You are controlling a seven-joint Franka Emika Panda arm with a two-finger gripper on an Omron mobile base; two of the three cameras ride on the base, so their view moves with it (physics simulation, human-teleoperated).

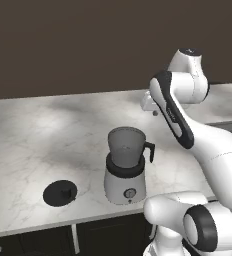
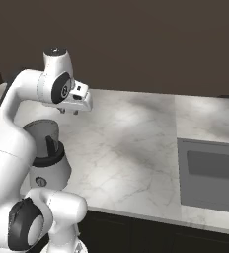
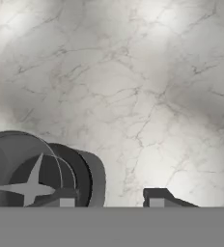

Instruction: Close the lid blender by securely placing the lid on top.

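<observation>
Lid [image 1: 60, 193] flat on counter, left of open blender [image 1: 125, 167].

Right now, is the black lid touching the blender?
Apart. The left base view shows the lid lying flat on the counter, with bare marble between it and the blender.

Right base view: the arm's white link hides the left side of the blender [image 2: 47, 163]. Hand view: the blender [image 3: 36, 173], beside the gripper [image 3: 109, 200], is cut off at left and bottom edges.

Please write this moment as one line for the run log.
phase: before grasp | lid: flat on counter, left of blender | blender jar: open, no lid | pincer: empty, raised above counter behind blender
</observation>
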